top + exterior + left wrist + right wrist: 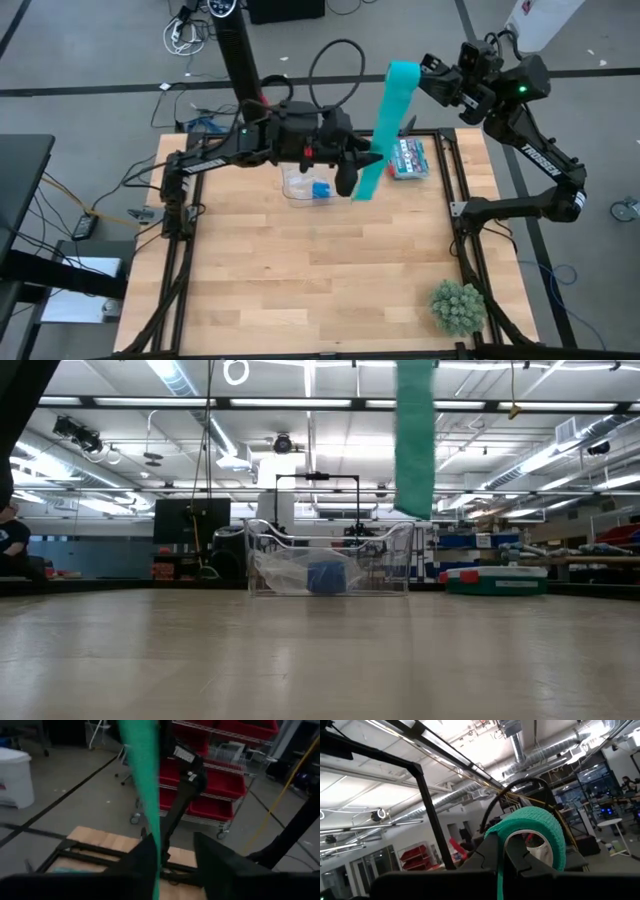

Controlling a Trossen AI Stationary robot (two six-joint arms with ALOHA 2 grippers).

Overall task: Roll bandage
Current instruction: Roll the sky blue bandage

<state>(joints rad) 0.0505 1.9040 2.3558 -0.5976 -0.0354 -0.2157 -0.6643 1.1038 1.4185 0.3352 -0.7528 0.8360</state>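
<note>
High view: the bandage (388,125) is a long teal ribbon stretched in the air above the far end of the table (320,290). Its top is pinched in the shut right gripper (428,72), raised past the table's far right corner. Its bottom reaches the left gripper (352,176), which sits just right of the clear bin (303,184). From above, the ribbon's long axis slants from the right gripper down toward the bin. Right of the strip lies a teal and white packet (408,158); a small green plant (458,306) stands well apart at the near right corner.

Low view: neither gripper shows here. The bandage (415,435) hangs as a straight upright strip, entering from above, its free end cut square and clear of the tabletop, above the right end of the clear bin (330,565). This view shows the bin holds a blue roll (324,576) and crumpled clear plastic.

Left wrist view: the left gripper (175,852) has fingers (216,857) parted, a moderate gap. The bandage (146,775) runs lengthwise through it, along the inner face of one finger and apart from the other. Beyond are the table's frame, the other arm and red shelf bins (215,775).

Right wrist view: the bandage (540,827) is a roll in the right gripper (517,862), fingers closed on it, a thin edge trailing down. The bin is not seen here, but ceiling ducts and the dark frame are.
</note>
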